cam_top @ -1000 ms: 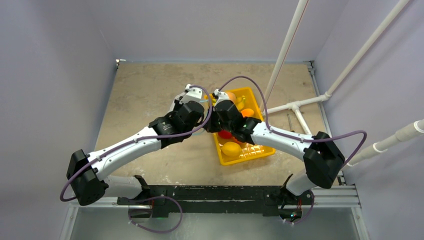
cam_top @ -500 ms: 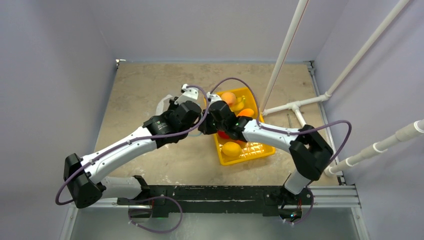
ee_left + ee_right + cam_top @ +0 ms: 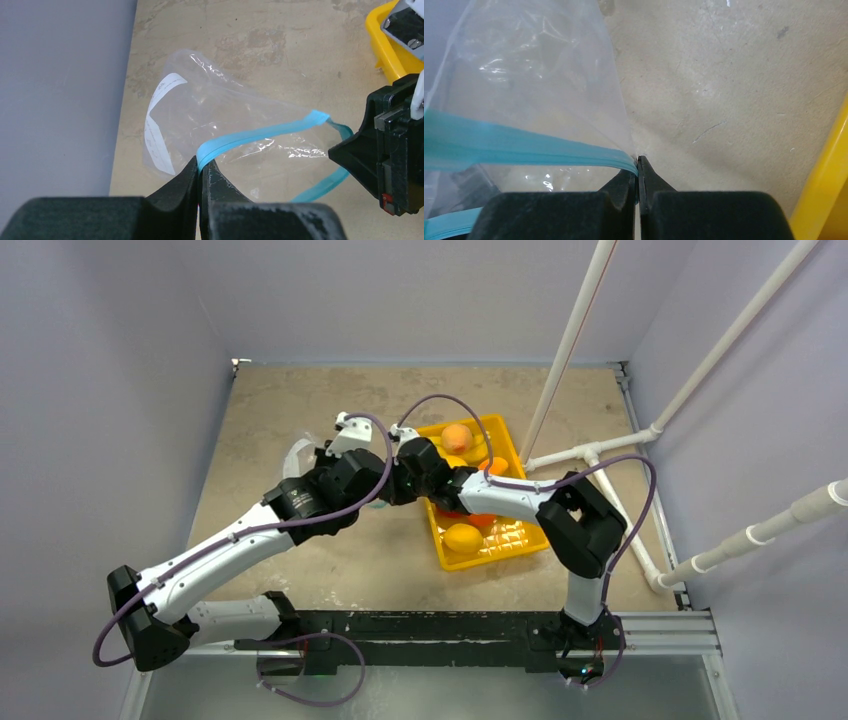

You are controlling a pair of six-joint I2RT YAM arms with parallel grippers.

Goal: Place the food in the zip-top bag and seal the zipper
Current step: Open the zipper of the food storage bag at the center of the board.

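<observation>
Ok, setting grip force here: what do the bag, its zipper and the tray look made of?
Zip-top bag: thin clear plastic film, glossy; it crumples and glints. Zipper: teal-blue plastic strip, seemingly flexible; it curves like ribbon. Yellow tray: probably rigid moulded plastic, shiny ribbed floor.

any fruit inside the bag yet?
No, in the left wrist view the clear zip-top bag is empty, with only the table showing through it.
</observation>
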